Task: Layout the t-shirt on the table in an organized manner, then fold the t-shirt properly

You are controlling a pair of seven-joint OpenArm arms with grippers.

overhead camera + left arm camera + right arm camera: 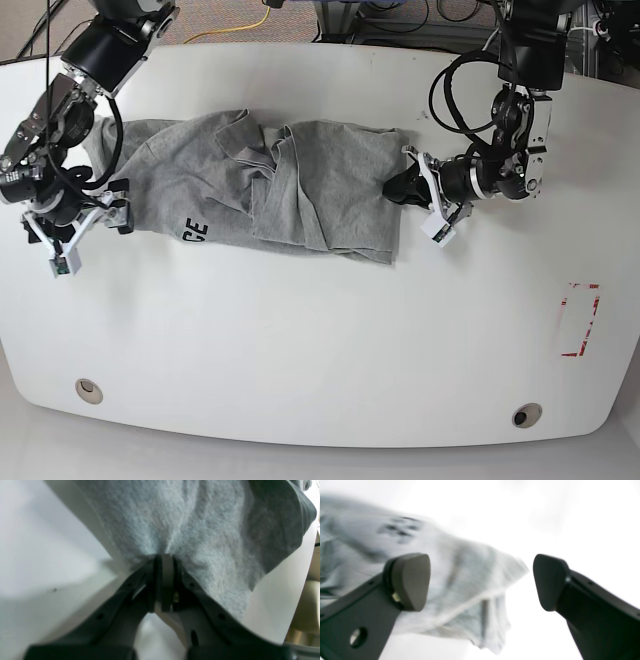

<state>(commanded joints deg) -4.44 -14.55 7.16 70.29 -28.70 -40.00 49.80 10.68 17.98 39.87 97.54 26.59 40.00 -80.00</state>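
While the t-shirt (pixel 270 190) lies bunched and creased across the far half of the table (pixel 320 340), only one arm has hold of it. The left gripper (pixel 163 557) has its jaws pressed together on a pinch of grey fabric at the shirt's edge, the cloth fanning out in radiating wrinkles from the bite. The right gripper (pixel 481 580) hangs with its jaws spread wide and nothing between them; a loose flap of shirt shows beyond its pads (pixel 412 580), probably a sleeve or hem, though the blur makes that hard to settle.

This shirt looks light, limp and wrinkly, so it should drape and trail rather than slide as one piece, and any pull from a single point will likely just stretch a ridge through it. A fold runs down the middle, with one half lapped over the other, and dark lettering (pixel 195 231) peeks out near the front edge. Sensible holds would be seams, hem corners or shoulders, taken by both grippers well apart, so the fabric can be tensioned flat
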